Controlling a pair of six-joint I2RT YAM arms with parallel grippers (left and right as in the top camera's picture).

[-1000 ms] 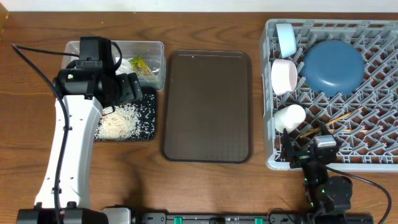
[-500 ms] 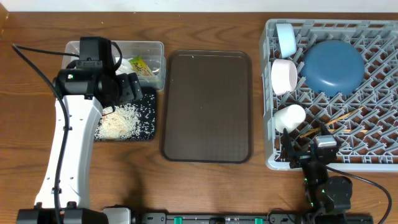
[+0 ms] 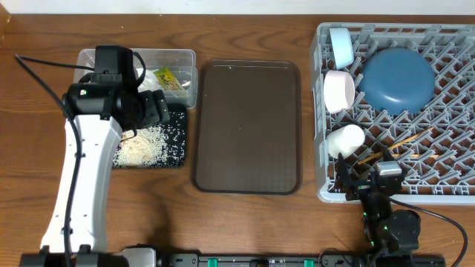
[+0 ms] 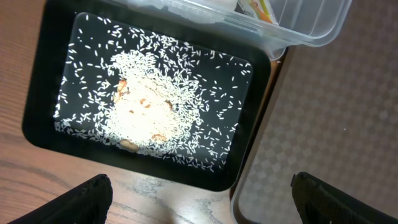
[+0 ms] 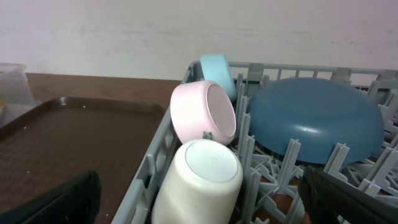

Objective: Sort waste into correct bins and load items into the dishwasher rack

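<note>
Seen from overhead, the left gripper [image 3: 156, 110] hangs over the near edge of the clear tub [image 3: 185, 55] and the top of the black tray [image 3: 178, 152]. The tub holds a yellow-green wrapper [image 3: 166, 78]. Rice [image 3: 145, 141] lies heaped and scattered in the black tray. A brown tray [image 3: 247, 126] sits between these bins and the grey rack [image 3: 460, 194]. In the rack, the dark-blue bowl [image 3: 397, 78] lies upside down. Along the left side stand the light-blue bowl [image 3: 341, 46], the pink bowl [image 3: 339, 90] and the white cup [image 3: 346, 139], one behind the other. Two chopsticks [image 3: 404, 139] lie across the pegs to the right of the cup. The right gripper [image 3: 355, 180] sits at the rack's front left corner.

The left wrist camera looks straight down on the rice-filled black tray, with the tub's corner touching its far edge and the brown tray just beside it. The two fingers [image 4: 87, 199] show at the bottom corners, spread wide apart with nothing between them.

The right wrist camera faces the cup, one round end toward the lens, with the pink bowl on its edge behind it, then the light-blue bowl. The dark-blue bowl is to their right. This gripper's fingers [image 5: 62, 199] are also spread wide and hold nothing.
</note>
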